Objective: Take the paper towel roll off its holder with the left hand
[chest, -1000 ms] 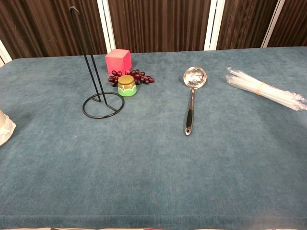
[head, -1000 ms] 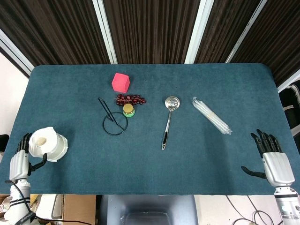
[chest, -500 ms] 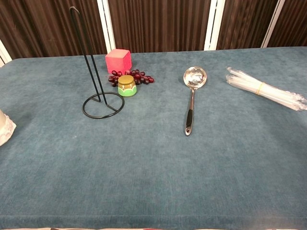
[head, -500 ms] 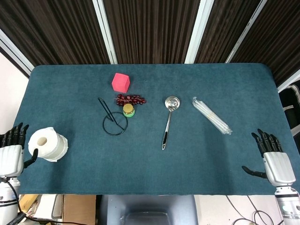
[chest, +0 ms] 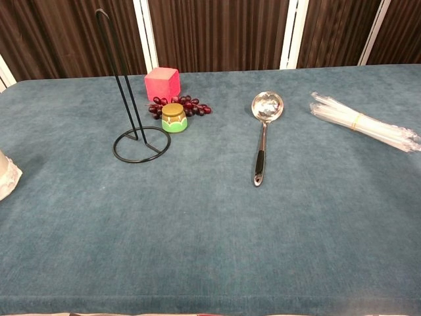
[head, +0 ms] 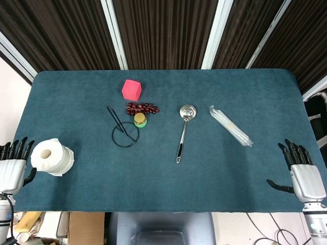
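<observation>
At left table edge: paper towel roll (head: 51,156) standing on end, well apart from its bare wire holder (head: 124,131). Left hand (head: 12,168) now clear of roll, pulled back off table edge, fingers spread, holding nothing; a second ago wrapped round the roll, half a second ago already let go. Right hand (head: 303,176) at right edge, fingers spread, empty, barely shifted. Ladle (head: 183,132), pink cube (head: 131,89), grapes (head: 143,107), small jar (head: 140,120), bundle of straws (head: 230,125) unmoved. Reads as task done: roll off, released, hand retreating.
</observation>
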